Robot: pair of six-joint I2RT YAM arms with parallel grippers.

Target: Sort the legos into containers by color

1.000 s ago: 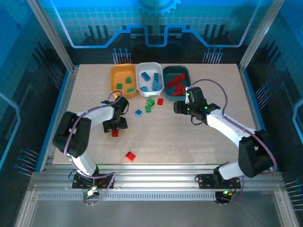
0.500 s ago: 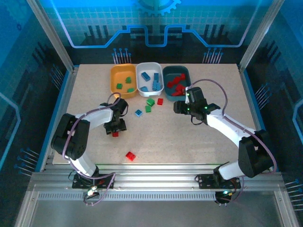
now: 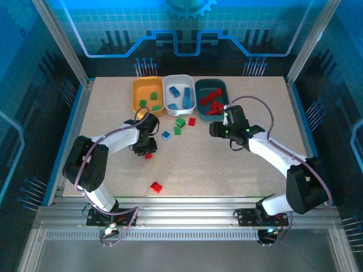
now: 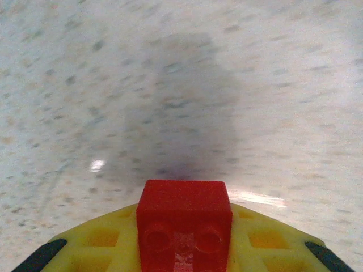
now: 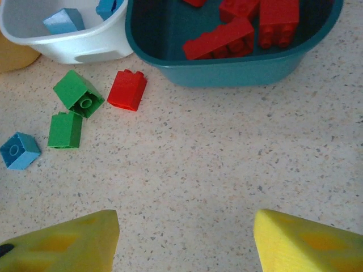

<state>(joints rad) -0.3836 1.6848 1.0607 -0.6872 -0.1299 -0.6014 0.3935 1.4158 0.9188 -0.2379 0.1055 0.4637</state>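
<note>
Since half a second ago, the left gripper (image 3: pixel 146 149) has shifted rightward and a little farther from the arm bases, taking the red brick (image 3: pixel 148 155) with it. The right gripper (image 3: pixel 217 129) is almost unchanged.

Table (image 3: pixel 244 170): flat and pale. The wrist views show a speckled, stone-like grain; from above it reads as plain beige.

Trays: three glossy, rounded-rectangular plastic trays stand side by side at the far edge. The orange-yellow tray (image 3: pixel 142 86) holds green pieces, the white tray (image 3: pixel 182 82) blue pieces, and the dark teal tray (image 3: pixel 203 86) red pieces. The right wrist view shows studded red blocks lying across one another in the teal one, a detail lost from above.

Grippers: the left wrist view shows yellow lattice-moulded fingers (image 4: pixel 102 241) pinching the red brick, two studs facing the camera and its shadow on the table beyond. From above, that brick is only a small red spot under the gripper. The right gripper hangs just in front of the teal tray, its yellow fingers (image 5: pixel 68 243) spread wide with bare table between them.

Loose bricks: two green bricks (image 3: pixel 180 121), a second red brick (image 3: pixel 191 120) and a blue brick (image 3: pixel 165 135) lie close together just in front of the white tray. A lone red piece (image 3: pixel 156 186) lies nearer the bases.
</note>
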